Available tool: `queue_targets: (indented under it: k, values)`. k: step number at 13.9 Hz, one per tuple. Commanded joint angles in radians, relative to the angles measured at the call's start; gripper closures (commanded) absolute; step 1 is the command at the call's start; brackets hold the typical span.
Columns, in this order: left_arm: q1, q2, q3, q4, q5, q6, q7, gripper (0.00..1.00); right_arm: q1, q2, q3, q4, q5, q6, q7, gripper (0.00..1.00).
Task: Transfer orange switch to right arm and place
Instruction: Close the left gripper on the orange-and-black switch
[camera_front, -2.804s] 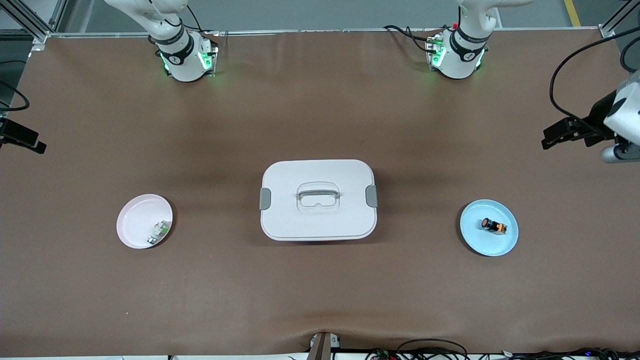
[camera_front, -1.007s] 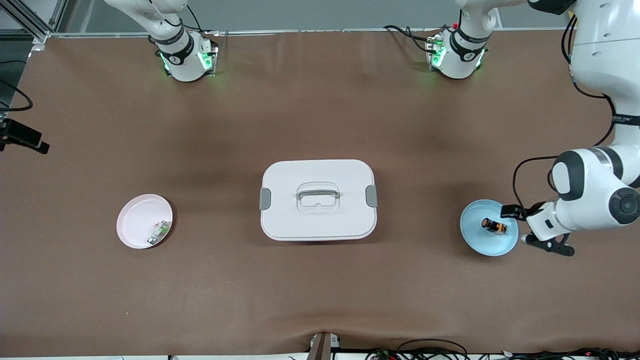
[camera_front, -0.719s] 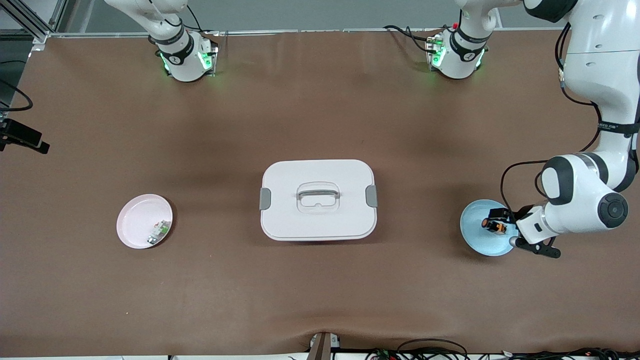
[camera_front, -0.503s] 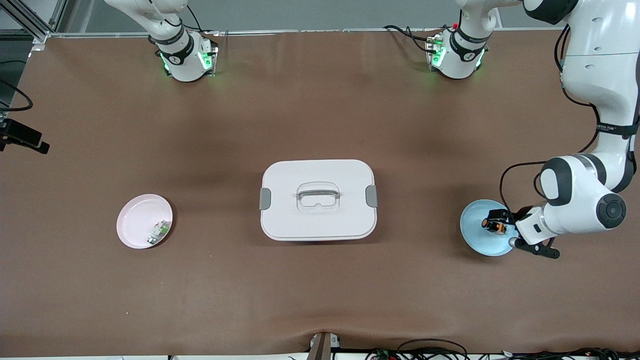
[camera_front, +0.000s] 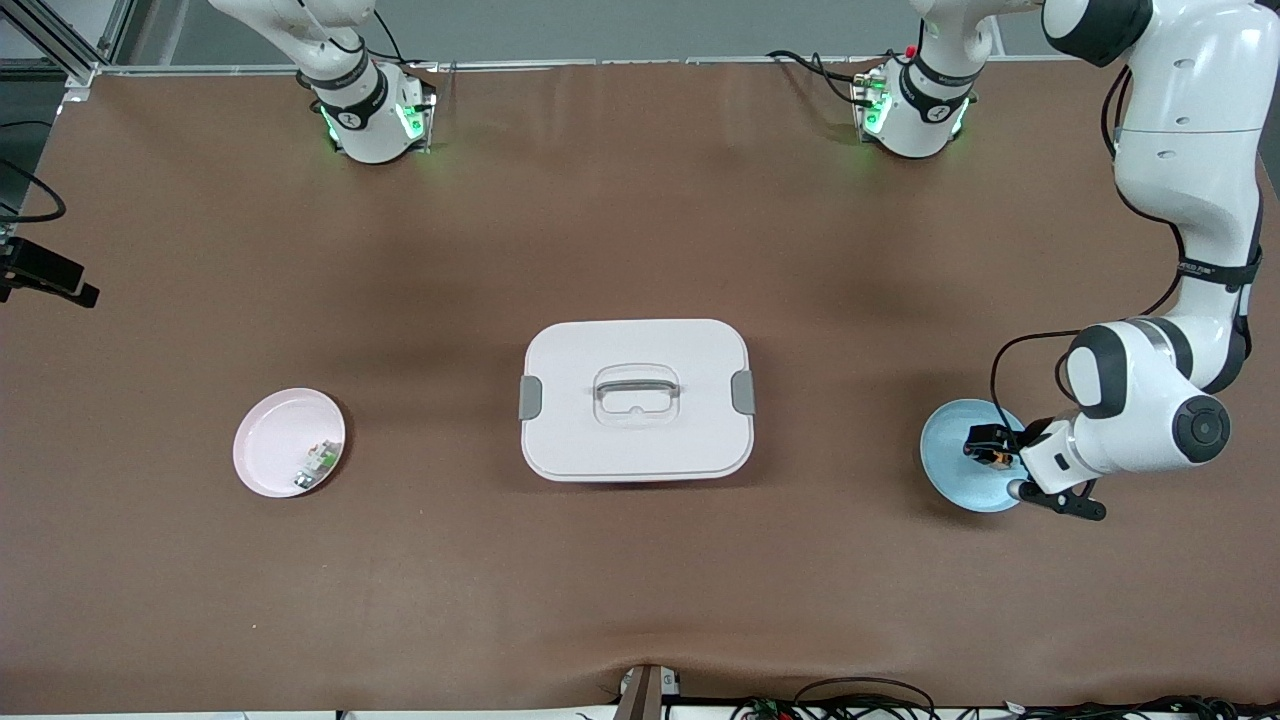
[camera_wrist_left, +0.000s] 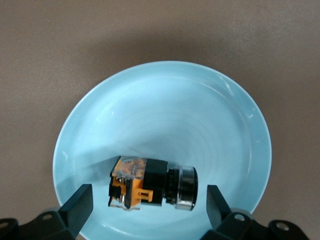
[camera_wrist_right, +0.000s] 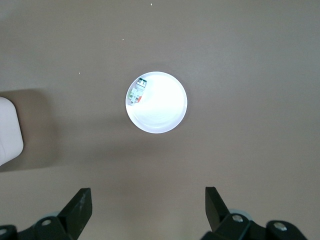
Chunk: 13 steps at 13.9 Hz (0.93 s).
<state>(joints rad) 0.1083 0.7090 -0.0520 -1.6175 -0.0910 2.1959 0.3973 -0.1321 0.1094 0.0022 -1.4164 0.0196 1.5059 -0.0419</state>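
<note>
The orange switch (camera_wrist_left: 150, 182), black and orange with a round dark cap, lies on its side in the blue plate (camera_wrist_left: 200, 115) at the left arm's end of the table. My left gripper (camera_wrist_left: 148, 202) is open and low over the plate, one finger on each side of the switch, not touching it. In the front view the left gripper (camera_front: 990, 447) covers most of the switch (camera_front: 1000, 458) on the blue plate (camera_front: 950, 470). My right gripper (camera_wrist_right: 148, 200) is open and empty, waiting high above the table near the pink plate (camera_wrist_right: 160, 107).
The pink plate (camera_front: 270, 440) at the right arm's end holds a small white-and-green part (camera_front: 317, 465). A white lidded box (camera_front: 636, 400) with a handle and grey clips stands at the table's middle. Bare brown tabletop lies between them.
My left arm has swung in from the table's end and lowered its open gripper onto the blue plate, its fingers now on either side of the switch. The right arm has not moved.
</note>
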Motion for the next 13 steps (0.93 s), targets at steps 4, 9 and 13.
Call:
queue_targets:
  k: [4,9,13]
  values:
    - [0.004,0.029,-0.005,0.016,-0.046,0.039,0.018,0.00,0.003,-0.004,0.001,0.000,0.002,-0.004,0.016,0.00]
    - [0.002,0.033,-0.005,0.015,-0.047,0.048,0.018,0.00,0.008,-0.004,0.001,0.000,0.002,-0.003,0.016,0.00]
    - [0.007,0.032,-0.017,0.011,-0.052,0.053,0.018,0.00,0.008,-0.004,0.001,0.000,0.002,-0.004,0.016,0.00]
